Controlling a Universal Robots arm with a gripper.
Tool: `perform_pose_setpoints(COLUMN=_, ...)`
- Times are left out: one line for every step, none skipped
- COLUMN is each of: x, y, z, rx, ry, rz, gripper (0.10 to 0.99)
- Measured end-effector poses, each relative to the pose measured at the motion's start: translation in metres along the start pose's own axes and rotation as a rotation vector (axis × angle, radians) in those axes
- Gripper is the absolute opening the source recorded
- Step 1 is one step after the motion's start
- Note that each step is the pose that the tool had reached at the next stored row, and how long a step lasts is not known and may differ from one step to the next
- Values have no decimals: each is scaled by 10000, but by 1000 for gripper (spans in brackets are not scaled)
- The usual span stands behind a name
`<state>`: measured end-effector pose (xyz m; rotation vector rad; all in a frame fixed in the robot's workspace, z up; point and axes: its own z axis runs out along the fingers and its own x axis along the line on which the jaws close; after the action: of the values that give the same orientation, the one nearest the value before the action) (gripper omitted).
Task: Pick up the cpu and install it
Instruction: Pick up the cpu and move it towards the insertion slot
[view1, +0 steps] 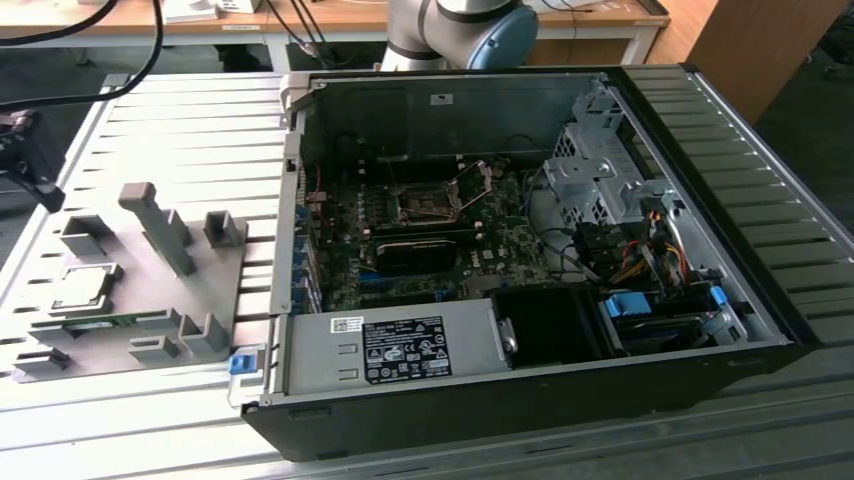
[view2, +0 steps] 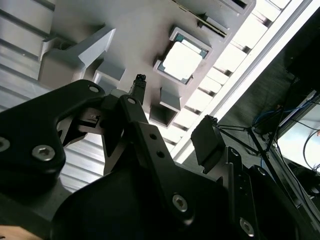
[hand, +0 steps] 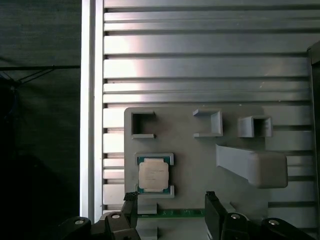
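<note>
The cpu, a silver square with a thin green rim, lies flat in a corner-bracket nest on the grey fixture plate. It is also visible in the second wrist view and at the exterior view's left. My gripper hovers above the plate, open, with nothing between its black fingers. The cpu sits below and beyond the fingertips, closer to one finger than to the other. The black socket sits on the motherboard inside the open computer case.
Tall grey posts and brackets rise from the fixture plate beside the cpu. A long green circuit-board strip lies in the plate under the fingertips. The slatted metal table ends close to the plate, with dark floor beyond its edge.
</note>
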<state>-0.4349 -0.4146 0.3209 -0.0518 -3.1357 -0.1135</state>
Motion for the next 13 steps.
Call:
perform_pose_setpoints(x=0, y=0, z=6, rx=0, ry=0, rz=0, gripper=647)
perform_pose_setpoints(x=0, y=-1, z=13, rx=-1, ry=-1, rz=0, gripper=647)
perform_pose_setpoints(x=0, y=-1, z=18, rx=-1, ry=-1, rz=0, gripper=647)
perform_pose_setpoints(x=0, y=-1, z=22, rx=-1, ry=0, rz=0, gripper=647)
perform_pose_setpoints(x=0, y=-2, z=26, rx=0, ry=0, rz=0, gripper=647)
perform_pose_setpoints(x=0, y=-2, z=31, rx=0, ry=0, rz=0, gripper=647)
perform_pose_setpoints(x=0, y=-2, z=34, rx=0, ry=0, rz=0, gripper=647)
perform_pose_setpoints(x=0, y=-3, z=37, rx=0, ry=0, rz=0, gripper=647)
perform_pose_setpoints(x=0, y=-3, z=40, rx=0, ry=1, rz=0, gripper=647)
perform_pose_setpoints(x=0, y=-3, z=43, rx=0, ry=0, rz=0, gripper=647)
perform_pose_setpoints(x=0, y=-3, z=46, rx=-1, ry=0, rz=0, gripper=647)
perform_pose_setpoints(x=0, y=-3, z=46, rx=0, ry=0, rz=0, gripper=647)
perform_pose_setpoints(x=0, y=-3, z=46, rx=1, ry=1, rz=0, gripper=647)
